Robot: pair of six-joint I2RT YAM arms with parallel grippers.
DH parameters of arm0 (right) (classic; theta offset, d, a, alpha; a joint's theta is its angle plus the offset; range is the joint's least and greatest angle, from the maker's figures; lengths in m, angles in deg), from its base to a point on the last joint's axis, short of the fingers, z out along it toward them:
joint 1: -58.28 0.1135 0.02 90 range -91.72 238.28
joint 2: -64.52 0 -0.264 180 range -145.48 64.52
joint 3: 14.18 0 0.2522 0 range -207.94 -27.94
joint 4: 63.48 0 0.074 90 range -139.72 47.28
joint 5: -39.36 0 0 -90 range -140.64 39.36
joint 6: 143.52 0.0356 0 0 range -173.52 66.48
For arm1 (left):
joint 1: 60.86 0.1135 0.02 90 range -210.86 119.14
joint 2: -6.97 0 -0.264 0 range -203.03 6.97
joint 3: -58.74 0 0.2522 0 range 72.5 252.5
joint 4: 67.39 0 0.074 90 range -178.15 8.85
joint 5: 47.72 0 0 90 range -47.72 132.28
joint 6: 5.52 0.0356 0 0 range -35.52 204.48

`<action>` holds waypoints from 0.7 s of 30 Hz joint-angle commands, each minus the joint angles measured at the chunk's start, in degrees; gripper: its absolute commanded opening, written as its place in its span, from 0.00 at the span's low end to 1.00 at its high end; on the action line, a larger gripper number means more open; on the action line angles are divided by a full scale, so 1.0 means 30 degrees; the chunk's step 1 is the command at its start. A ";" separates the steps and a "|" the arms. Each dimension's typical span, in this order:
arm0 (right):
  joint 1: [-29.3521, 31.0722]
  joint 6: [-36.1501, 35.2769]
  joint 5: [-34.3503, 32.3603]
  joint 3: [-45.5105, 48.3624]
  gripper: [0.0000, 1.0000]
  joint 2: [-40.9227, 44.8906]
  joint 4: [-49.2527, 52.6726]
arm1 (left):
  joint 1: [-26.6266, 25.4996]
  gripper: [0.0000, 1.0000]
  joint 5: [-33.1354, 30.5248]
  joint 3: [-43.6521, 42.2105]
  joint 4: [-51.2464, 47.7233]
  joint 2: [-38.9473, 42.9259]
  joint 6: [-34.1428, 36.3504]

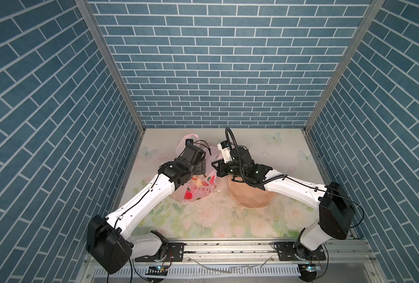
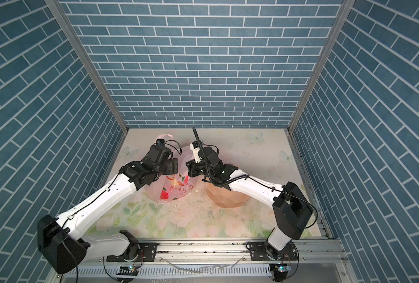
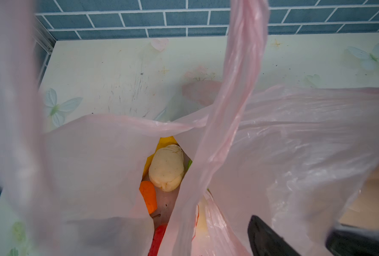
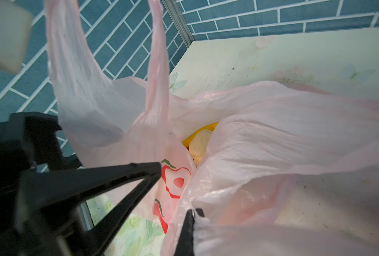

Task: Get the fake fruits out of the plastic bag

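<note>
**Ana:** Pink film of the plastic bag [image 3: 295,137] hangs closest. Where's the fruit?

**Ben:** Inside, down in front of the left gripper [image 1: 202,171]. A cream-white fruit [image 3: 166,168] points its long axis roughly at the far wall [image 3: 184,20]. It lies on a yellow fruit [image 3: 165,140], with an orange fruit [image 3: 148,196] and a red fruit [image 3: 159,237] nearer.

**Ana:** Jaws?

**Ben:** Left spread wide, holding nothing. The right gripper [image 4: 193,213] is pinched on the bag's right rim, beside the peach bowl [image 1: 250,201], whose inside is hidden.

**Ana:** Then the left is nearer, I'd say.

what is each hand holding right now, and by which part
The right hand pinches the bag by its rim, beside the mouth. The left hand is open and holds nothing.
</note>
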 commanded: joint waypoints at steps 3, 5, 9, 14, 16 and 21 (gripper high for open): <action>0.0483 0.0528 0.0369 0.0694 0.00 0.1070 -0.0659 | -0.0122 0.88 -0.2471 0.0140 0.1643 -0.0767 -0.0072; 0.0609 0.0500 0.0305 0.0765 0.00 0.1281 -0.0676 | -0.0115 0.84 -0.2933 0.0111 0.1976 -0.1045 -0.0026; 0.0836 0.0521 0.0168 0.1044 0.00 0.1635 -0.0705 | -0.0118 0.72 -0.3372 -0.0050 0.2714 -0.1386 0.0066; 0.1288 0.0587 0.0160 0.1659 0.00 0.2316 -0.0948 | -0.0100 0.74 -0.3263 0.0000 0.3126 -0.1810 0.0100; 0.1451 0.0561 0.0113 0.1866 0.00 0.2617 -0.0941 | -0.0097 0.80 -0.3226 -0.0035 0.3355 -0.1837 0.0060; 0.1744 0.0563 0.0044 0.2385 0.00 0.3224 -0.1054 | 0.0119 0.93 -0.2875 0.0015 0.3736 -0.2049 -0.0089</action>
